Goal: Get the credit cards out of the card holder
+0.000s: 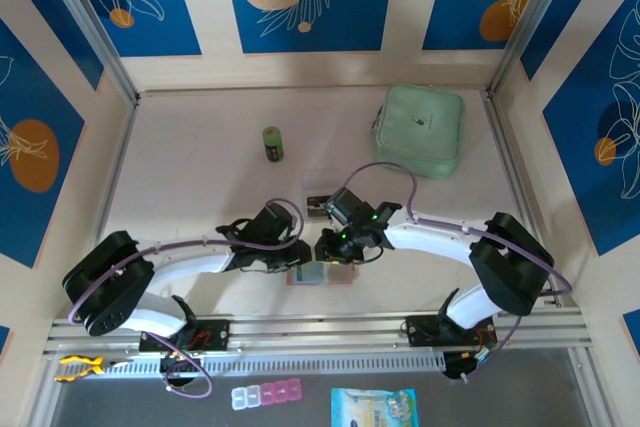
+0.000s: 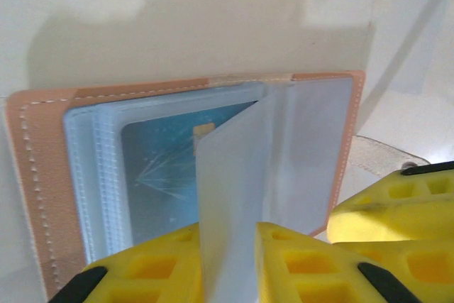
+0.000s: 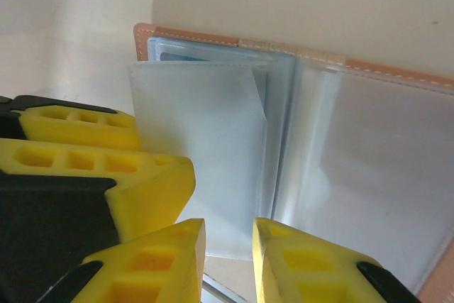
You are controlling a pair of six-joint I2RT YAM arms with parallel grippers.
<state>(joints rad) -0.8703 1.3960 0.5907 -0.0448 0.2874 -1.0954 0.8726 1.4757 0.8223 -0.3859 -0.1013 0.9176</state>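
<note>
Pale table [image 1: 200, 177] between blue leaf-printed wall panels carries the salmon-pink leather-like folding card holder [image 1: 340, 277], which sits near the arms' edge between both end effectors. It lies opened flat with its pockets up, long axis running left to right, fold pointing away from the arms. The left end effector [image 2: 228, 250] has its fingers apart around a frosted clear plastic pocket leaf [image 2: 234, 175], which stands upright. The right end effector [image 3: 228, 246] has its fingers narrowly apart; whether it grips anything I cannot tell. A blue chip-bearing plastic credit card [image 2: 159, 175] sits pocketed, so extraction looks barely begun.
</note>
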